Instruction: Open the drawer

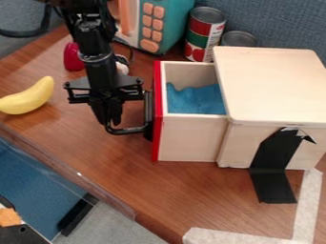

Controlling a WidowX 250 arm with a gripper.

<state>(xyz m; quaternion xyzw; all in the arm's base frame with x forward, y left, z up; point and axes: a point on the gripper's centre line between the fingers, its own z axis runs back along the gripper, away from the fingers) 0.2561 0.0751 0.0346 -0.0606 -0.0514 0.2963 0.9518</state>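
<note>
The wooden drawer [191, 138] stands well out of the left side of its light wood box [274, 86], its red front facing left. Blue cloth [194, 99] lies inside it. On the red front is a black handle [130, 130], curving out to the left. My gripper [110, 120] hangs down at the left of the drawer, its fingers on either side of the handle's outer bar; whether it touches the handle I cannot tell.
A yellow banana [28, 97] lies at the left. Behind stand a teal toy microwave [162, 24], cans [205, 33] and a red object [73, 57]. Black tape [274, 176] runs from the box to the table [191, 195].
</note>
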